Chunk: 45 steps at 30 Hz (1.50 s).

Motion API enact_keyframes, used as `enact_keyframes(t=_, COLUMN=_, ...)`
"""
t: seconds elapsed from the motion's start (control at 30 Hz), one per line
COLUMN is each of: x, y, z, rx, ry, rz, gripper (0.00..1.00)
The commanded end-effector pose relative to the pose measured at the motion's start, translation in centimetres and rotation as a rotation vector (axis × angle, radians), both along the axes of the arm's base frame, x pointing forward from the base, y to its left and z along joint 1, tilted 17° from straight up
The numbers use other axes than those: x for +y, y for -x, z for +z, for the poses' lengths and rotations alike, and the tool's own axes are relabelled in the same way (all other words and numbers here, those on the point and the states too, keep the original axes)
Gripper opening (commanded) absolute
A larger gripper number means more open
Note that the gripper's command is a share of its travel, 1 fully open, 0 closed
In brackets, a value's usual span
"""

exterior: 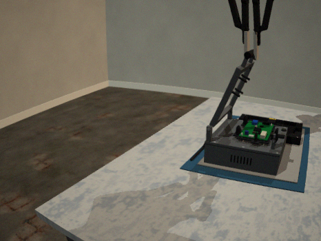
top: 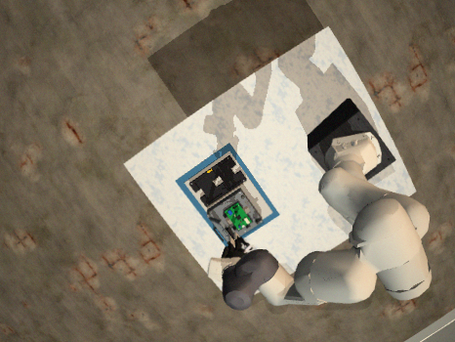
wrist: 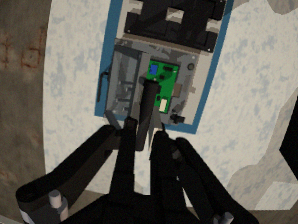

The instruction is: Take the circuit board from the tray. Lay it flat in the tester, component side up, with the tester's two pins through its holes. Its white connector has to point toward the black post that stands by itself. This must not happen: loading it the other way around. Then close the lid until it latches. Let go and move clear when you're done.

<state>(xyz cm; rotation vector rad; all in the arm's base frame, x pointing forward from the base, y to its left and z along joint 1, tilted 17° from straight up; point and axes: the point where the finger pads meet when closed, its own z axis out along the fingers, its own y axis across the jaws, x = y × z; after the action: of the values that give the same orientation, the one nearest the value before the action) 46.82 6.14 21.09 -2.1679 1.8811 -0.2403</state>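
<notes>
The green circuit board (exterior: 257, 131) lies flat in the dark grey tester (exterior: 248, 148), component side up; it also shows in the top view (top: 237, 217) and the wrist view (wrist: 162, 84). The tester's lid (exterior: 231, 91) is a grey frame, hinged at the tester's left end and tilted over the board at a steep angle. My gripper (exterior: 250, 46) is shut on the handle at the lid's top edge, high above the tester. In the wrist view my gripper (wrist: 144, 113) holds the lid (wrist: 145, 112) edge-on. The empty black tray (top: 217, 180) lies beyond the tester.
Tester and tray stand on a grey plate with a blue mat (exterior: 249, 173) around it. The arm's black base (top: 350, 139) is at the table's right side. The table edge closest to the tester is on its left.
</notes>
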Motion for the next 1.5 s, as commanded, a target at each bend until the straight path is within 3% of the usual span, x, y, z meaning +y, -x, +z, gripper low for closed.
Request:
enact_keyframes(t=0.0, x=-0.1, y=1.0, z=-1.1, rx=0.010, ry=0.003, rz=-0.004, gripper=0.00)
enact_keyframes(t=0.4, x=-0.2, y=2.7, z=-3.1, rx=0.010, ry=0.003, rz=-0.004, gripper=0.00)
enact_keyframes(t=0.8, x=-0.4, y=4.5, z=-6.3, rx=0.010, ry=0.003, rz=-0.004, gripper=0.00)
enact_keyframes(t=1.47, x=-0.4, y=6.0, z=-11.2, rx=0.010, ry=0.003, rz=-0.004, gripper=0.00)
